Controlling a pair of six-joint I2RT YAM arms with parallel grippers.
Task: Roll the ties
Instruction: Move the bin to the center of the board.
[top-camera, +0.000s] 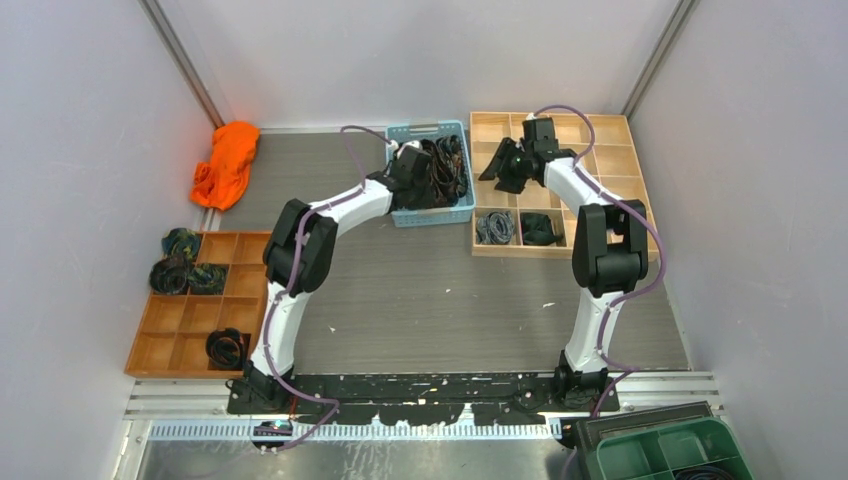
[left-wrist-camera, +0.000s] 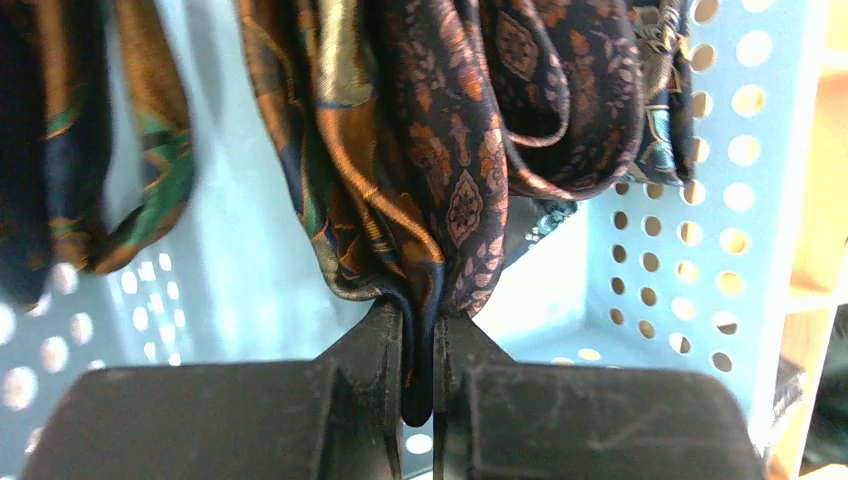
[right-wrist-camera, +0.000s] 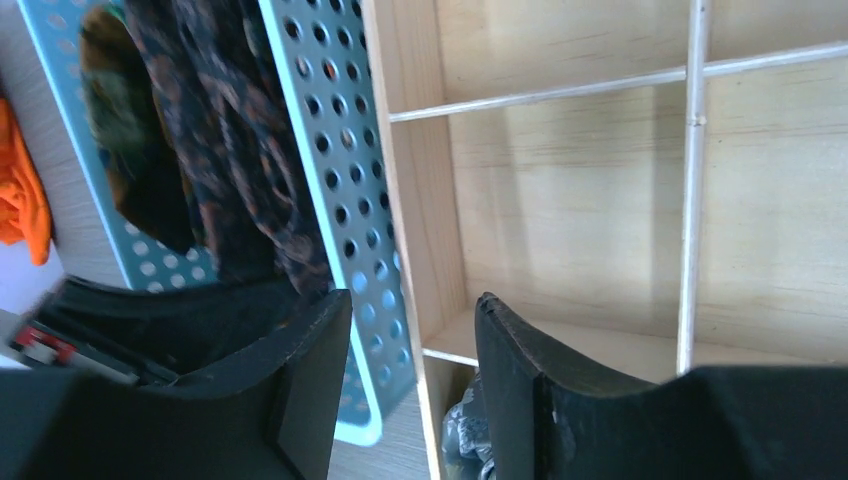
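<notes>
The left pincer (left-wrist-camera: 425, 325) was closed on a fold of a paisley tie (left-wrist-camera: 440, 170) inside the blue basket (left-wrist-camera: 700, 250), while the right pincer (right-wrist-camera: 410, 320) stood open and empty over the pale wooden tray (right-wrist-camera: 560, 200). Coils (top-camera: 495, 228) already lay in that tray and in the brown tray (top-camera: 180, 320) on the table (top-camera: 440, 300), but the basket's heap (top-camera: 440, 170) was unrolled, so by my judgement much work remained.

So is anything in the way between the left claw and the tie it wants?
Nothing visible. The left claw is pinched shut on a fold of the paisley tie, with the blue basket just behind it.
</notes>
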